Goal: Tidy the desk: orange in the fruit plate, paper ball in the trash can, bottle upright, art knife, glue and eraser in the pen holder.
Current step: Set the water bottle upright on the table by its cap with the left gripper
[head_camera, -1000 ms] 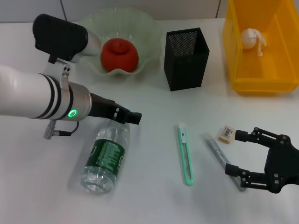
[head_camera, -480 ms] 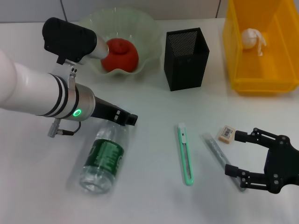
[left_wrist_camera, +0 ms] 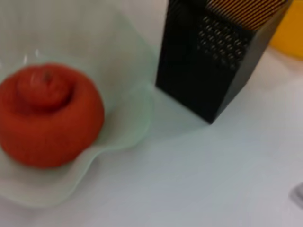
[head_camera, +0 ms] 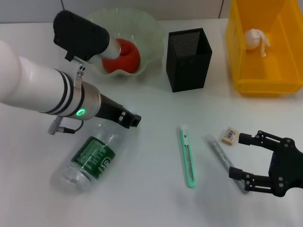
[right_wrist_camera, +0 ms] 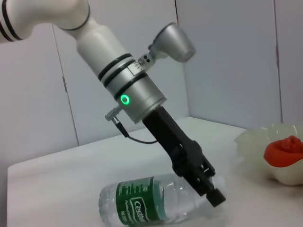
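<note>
The clear bottle [head_camera: 89, 160] with a green label lies on its side on the white desk; it also shows in the right wrist view [right_wrist_camera: 151, 204]. My left gripper [head_camera: 128, 119] is shut on its neck end, also seen in the right wrist view [right_wrist_camera: 208, 187]. The orange [head_camera: 127, 54] sits in the pale green fruit plate [head_camera: 151, 33]. The paper ball [head_camera: 256, 39] lies in the yellow trash can [head_camera: 236, 52]. The green art knife [head_camera: 188, 156], grey glue stick [head_camera: 217, 150] and eraser [head_camera: 230, 135] lie on the desk. My right gripper [head_camera: 236, 154] is open, beside the glue stick and eraser.
The black mesh pen holder [head_camera: 188, 59] stands between the plate and the trash can. The left wrist view shows the orange [left_wrist_camera: 47, 113], the plate [left_wrist_camera: 137, 113] and the pen holder [left_wrist_camera: 218, 52]. The left forearm hangs over the desk's left side.
The left arm has swung and the bottle's base has rotated toward the left, its neck staying at the gripper. The right gripper has not moved.
</note>
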`<move>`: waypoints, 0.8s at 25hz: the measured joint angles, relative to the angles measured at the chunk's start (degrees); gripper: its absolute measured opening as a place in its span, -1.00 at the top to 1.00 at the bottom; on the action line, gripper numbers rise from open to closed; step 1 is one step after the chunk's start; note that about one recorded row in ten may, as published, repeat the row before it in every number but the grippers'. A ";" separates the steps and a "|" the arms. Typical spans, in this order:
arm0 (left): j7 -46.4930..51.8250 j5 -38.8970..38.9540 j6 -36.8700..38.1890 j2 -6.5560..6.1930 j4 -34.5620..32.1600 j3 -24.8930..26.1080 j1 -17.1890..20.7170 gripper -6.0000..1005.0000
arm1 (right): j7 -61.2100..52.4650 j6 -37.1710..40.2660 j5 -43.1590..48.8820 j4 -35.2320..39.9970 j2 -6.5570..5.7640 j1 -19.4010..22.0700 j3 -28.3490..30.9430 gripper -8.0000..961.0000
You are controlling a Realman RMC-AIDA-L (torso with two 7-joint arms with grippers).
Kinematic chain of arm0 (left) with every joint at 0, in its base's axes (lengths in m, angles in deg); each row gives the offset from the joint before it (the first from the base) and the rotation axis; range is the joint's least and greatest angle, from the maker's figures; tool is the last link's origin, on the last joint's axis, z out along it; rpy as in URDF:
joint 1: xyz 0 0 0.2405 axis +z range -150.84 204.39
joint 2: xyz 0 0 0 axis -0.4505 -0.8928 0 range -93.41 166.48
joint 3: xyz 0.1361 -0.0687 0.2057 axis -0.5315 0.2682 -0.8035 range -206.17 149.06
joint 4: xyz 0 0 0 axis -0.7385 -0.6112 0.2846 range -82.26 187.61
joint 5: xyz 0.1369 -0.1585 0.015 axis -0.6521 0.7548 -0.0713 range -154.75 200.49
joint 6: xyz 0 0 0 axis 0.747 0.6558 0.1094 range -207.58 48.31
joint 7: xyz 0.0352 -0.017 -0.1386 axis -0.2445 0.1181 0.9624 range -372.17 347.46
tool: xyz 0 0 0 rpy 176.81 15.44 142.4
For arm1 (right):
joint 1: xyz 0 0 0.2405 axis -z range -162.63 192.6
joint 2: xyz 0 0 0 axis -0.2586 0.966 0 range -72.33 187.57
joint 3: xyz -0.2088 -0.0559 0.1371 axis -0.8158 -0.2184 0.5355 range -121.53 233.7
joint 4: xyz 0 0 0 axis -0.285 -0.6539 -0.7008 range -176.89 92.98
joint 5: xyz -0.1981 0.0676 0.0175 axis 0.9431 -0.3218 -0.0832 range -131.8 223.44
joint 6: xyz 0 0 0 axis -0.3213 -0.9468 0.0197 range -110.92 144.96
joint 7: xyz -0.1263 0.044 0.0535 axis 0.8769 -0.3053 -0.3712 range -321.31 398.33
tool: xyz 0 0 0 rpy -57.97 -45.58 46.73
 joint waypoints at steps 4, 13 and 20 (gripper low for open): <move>-3.21 0.77 0.46 -0.08 -3.98 1.14 2.33 0.09 | -0.05 0.08 -0.13 -0.01 0.00 -0.01 0.44 -0.75; -25.11 15.29 0.01 -0.18 -7.73 10.25 9.87 0.10 | -0.86 0.55 -0.44 0.19 -0.07 -0.44 0.57 -0.74; -41.48 29.55 -1.26 -0.18 -6.64 16.25 14.70 0.10 | -1.89 0.58 -0.47 0.53 -0.09 -0.59 0.56 -0.74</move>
